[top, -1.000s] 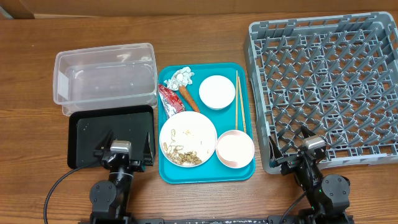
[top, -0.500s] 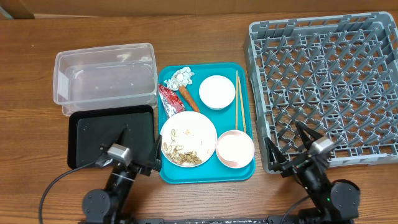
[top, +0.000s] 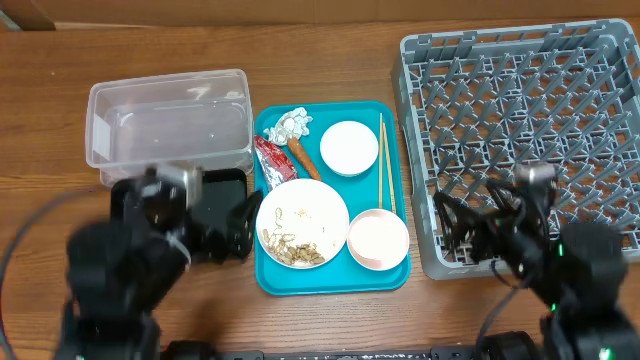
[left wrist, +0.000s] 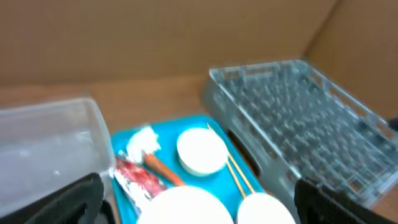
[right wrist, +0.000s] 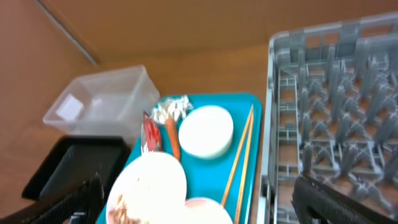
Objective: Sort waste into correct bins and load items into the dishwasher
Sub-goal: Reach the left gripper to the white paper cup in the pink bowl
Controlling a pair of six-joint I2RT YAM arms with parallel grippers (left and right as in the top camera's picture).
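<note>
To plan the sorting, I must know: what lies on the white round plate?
Beige food scraps lie on the white plate, mostly near its front edge. Whatever is beneath them is covered.

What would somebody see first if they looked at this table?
Probably the bright teal plastic serving tray in the middle of the table, crowded with a white round plate of beige crumbly food scraps, a white bowl and a pink bowl. Next, the large grey plastic dish rack on the right, which looks empty.
</note>
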